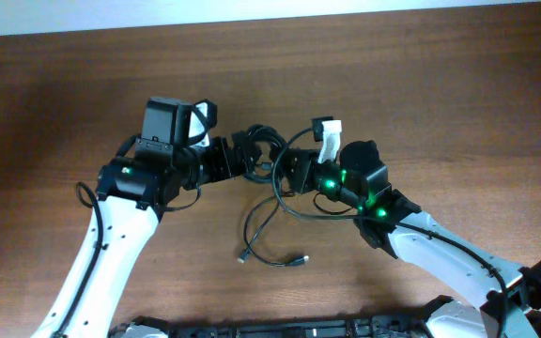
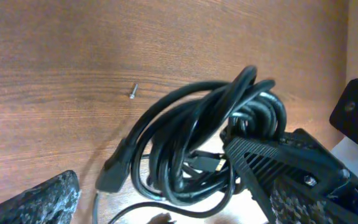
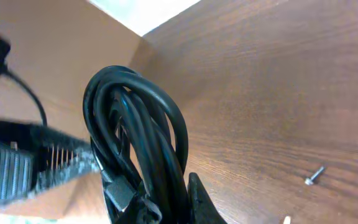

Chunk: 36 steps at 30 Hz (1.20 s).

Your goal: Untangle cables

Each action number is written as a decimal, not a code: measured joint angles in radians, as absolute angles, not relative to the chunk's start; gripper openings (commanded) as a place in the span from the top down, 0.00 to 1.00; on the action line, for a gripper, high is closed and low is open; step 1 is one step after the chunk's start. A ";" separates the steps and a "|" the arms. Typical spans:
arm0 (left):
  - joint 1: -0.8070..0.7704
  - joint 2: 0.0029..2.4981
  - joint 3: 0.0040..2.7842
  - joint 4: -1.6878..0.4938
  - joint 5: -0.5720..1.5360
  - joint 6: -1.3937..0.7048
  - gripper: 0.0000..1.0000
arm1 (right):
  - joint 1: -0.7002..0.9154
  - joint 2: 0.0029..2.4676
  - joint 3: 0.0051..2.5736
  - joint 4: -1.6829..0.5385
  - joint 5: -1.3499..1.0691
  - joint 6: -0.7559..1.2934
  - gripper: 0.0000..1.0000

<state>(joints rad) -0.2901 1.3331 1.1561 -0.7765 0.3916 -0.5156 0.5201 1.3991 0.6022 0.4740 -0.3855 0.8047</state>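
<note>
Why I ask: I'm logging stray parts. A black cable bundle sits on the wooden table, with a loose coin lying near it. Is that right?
Not quite. The loose item is a small screw, not a coin. The left wrist view shows it lying on the wooden table near the black cable bundle.
</note>
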 measured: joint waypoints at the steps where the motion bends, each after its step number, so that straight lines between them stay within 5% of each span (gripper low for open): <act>1: -0.298 1.333 1.156 -0.777 0.387 -0.536 0.01 | 0.520 1.399 0.602 0.474 -0.369 0.837 0.96; 6: -0.319 1.437 1.156 -0.806 0.381 -0.762 0.03 | 0.520 1.399 0.602 0.480 -0.316 0.968 0.96; 8: -0.336 1.507 1.156 -0.806 0.394 -0.831 0.29 | 0.520 1.399 0.602 0.479 -0.302 0.970 0.96; 16: -0.347 1.538 1.156 -0.791 0.455 -0.962 0.56 | 0.525 1.405 0.602 0.475 -0.300 1.039 0.96; 20: -0.347 1.538 1.159 -0.785 0.485 -1.021 0.42 | 0.531 1.406 0.600 0.472 -0.279 1.098 0.96; 30: -0.307 1.538 1.159 -0.741 0.523 -1.037 0.58 | 0.531 1.407 0.598 0.472 -0.154 1.126 0.96; 33: -0.307 1.538 1.160 -0.739 0.524 -1.038 0.47 | 0.531 1.408 0.598 0.473 -0.152 1.126 0.96; 36: -0.307 1.538 1.161 -0.743 0.521 -1.037 0.48 | 0.531 1.408 0.598 0.480 -0.139 1.126 0.96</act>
